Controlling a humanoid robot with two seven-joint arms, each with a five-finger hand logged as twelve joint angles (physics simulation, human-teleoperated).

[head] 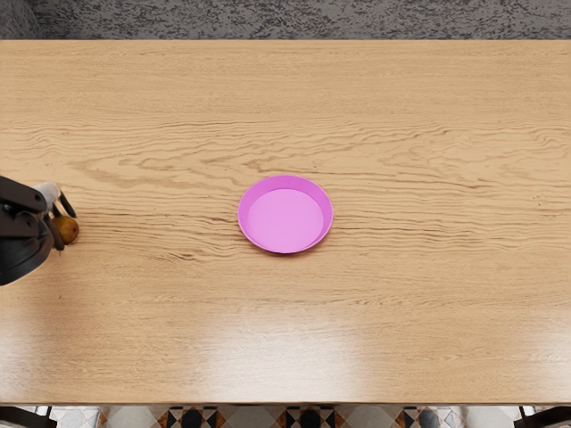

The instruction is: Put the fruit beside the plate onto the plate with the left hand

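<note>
Head view, looking down at a slant. The wooden table point(428, 312) fills nearly the whole frame. It is a pale oak tone, with long grain running from 9 to 3 o'clock. There is 1 soft patch of glare on the boards at 6 o'clock from the plate.

Plate point(285, 216): 1, round, magenta-pink, with a shallow raised rim. It lies flat on the table near the frame's centre.

Fruit point(68, 230): 1, small, round, brownish-orange (kind not clear at this size). It is far out at 9 o'clock from the plate, close to the frame's left edge. It is well apart from the plate, with a wide stretch of bare wood between them. Not on the plate.

Left hand point(28, 234): enters at the 9 o'clock edge of the frame, dark grey with 1 pale, whitish piece at its 12 o'clock end. The fruit sits right against the hand's 3 o'clock side, touching or nearly so. Grip state: cannot tell. The hand is cut by the frame edge and the contact area is too small to read, so whether it clasps the fruit or is merely beside it is undetermined. It is equally unclear whether the fruit rests on the wood or is raised off it.

Surroundings: a strip of dark grey speckled floor point(268, 18) lies beyond the table's 12 o'clock edge. A sliver of patterned tiles point(223, 417) shows below its 6 o'clock edge.
</note>
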